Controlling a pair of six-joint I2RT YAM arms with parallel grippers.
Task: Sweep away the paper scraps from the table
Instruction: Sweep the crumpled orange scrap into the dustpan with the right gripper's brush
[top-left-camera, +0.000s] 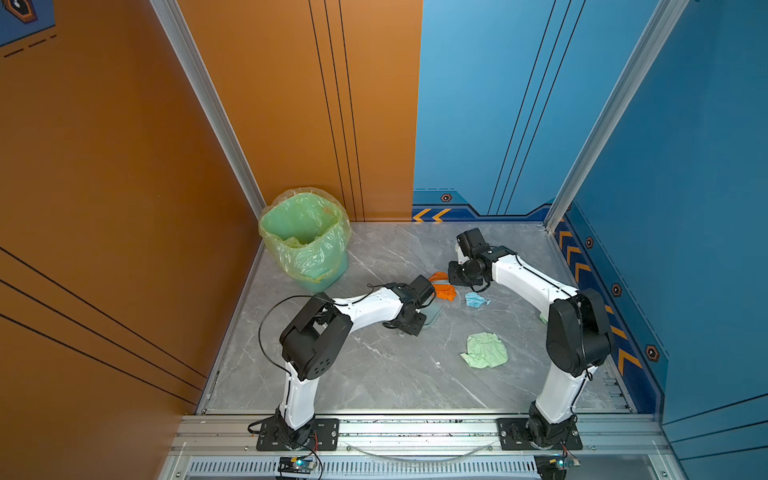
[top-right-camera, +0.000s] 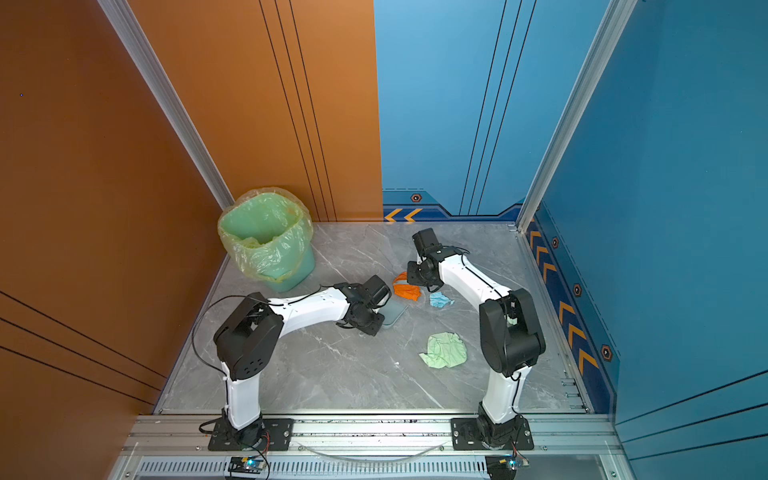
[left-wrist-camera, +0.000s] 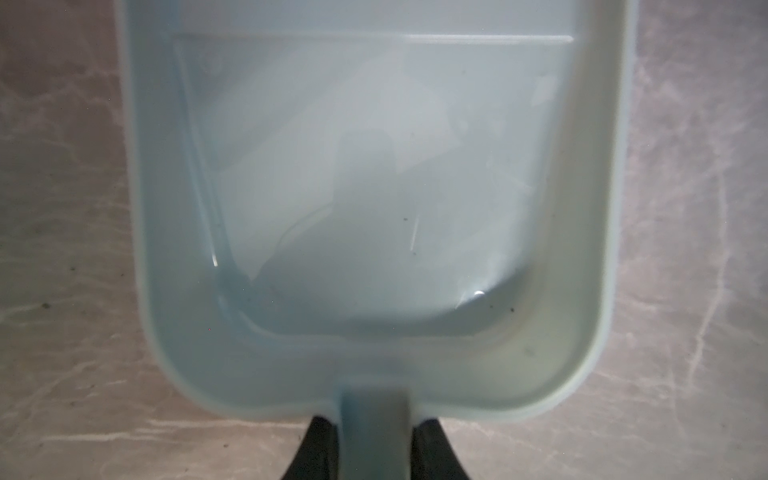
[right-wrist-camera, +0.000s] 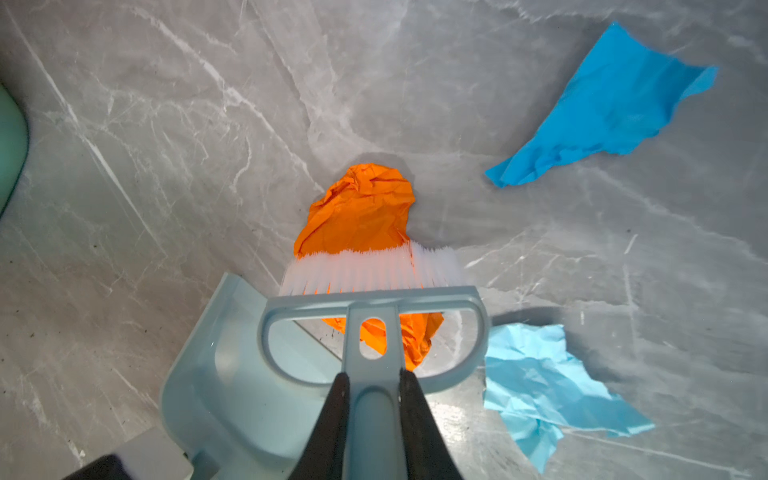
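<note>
While the orange scrap (right-wrist-camera: 357, 208) lies crumpled toward the rear middle of the table (right-wrist-camera: 166, 124), the white bristles of the brush (right-wrist-camera: 374, 307) rest across it. Part of the paper shows beyond the bristles and part through the loop of the brush frame. Just beside that nearer part sits the open lip of the pan (right-wrist-camera: 232, 395), flat on the marble. A light blue scrap (right-wrist-camera: 540, 382) lies close to the orange one on the side away from the pan, apart from it. A bright blue scrap (right-wrist-camera: 602, 112) lies further off and shows only in the right wrist view. In both top views a green scrap (top-left-camera: 486, 351), the largest, sits well apart from the rest, toward the front and near the right arm.

The right gripper (right-wrist-camera: 372, 378) is clamped on the brush handle, its two black fingers (right-wrist-camera: 332, 424) pressed against either side of the stem. The left gripper (left-wrist-camera: 374, 428) is likewise clenched on the pan handle, a dark finger on each side, with the pan's tray stretching out ahead over the table. In both top views the two grippers face each other across the orange scrap.

At the far left corner of the table stands a green bin (top-left-camera: 332, 270), lined with a yellow-green bag (top-left-camera: 286, 249).
</note>
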